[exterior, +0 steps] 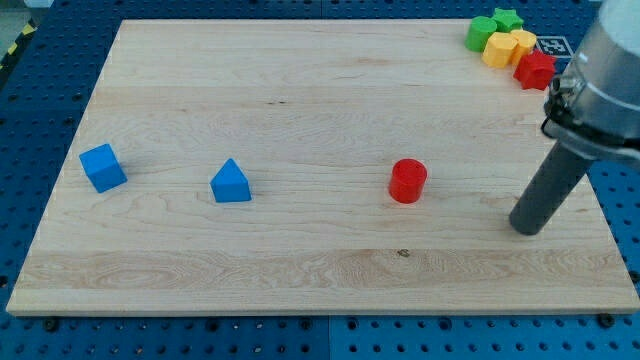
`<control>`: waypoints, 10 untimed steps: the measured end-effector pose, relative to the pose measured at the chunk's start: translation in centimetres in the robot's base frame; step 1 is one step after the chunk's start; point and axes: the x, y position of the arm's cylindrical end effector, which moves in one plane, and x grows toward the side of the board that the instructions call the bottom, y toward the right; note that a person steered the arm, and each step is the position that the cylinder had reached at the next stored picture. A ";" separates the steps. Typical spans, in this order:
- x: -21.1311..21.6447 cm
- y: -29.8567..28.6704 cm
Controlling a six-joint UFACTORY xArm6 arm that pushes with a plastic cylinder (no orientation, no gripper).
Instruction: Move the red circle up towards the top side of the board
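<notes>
Dark and upright, my tip (527,226) rests on the board (300,80), right of the red circle (407,181), apart; fingerless.

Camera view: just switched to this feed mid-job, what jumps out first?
The dark rod coming in from the view's right, my tip resting on the board to the right of the red circle and apart from it. That circle stands alone near the board's middle, with a blue triangle and blue cube off to the left. A tight cluster of green, yellow and red blocks fills the top right corner.
</notes>
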 end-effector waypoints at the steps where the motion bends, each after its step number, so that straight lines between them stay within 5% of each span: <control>1: 0.6 -3.8; 3: 0.6 -11.5; 10: -5.3 -10.0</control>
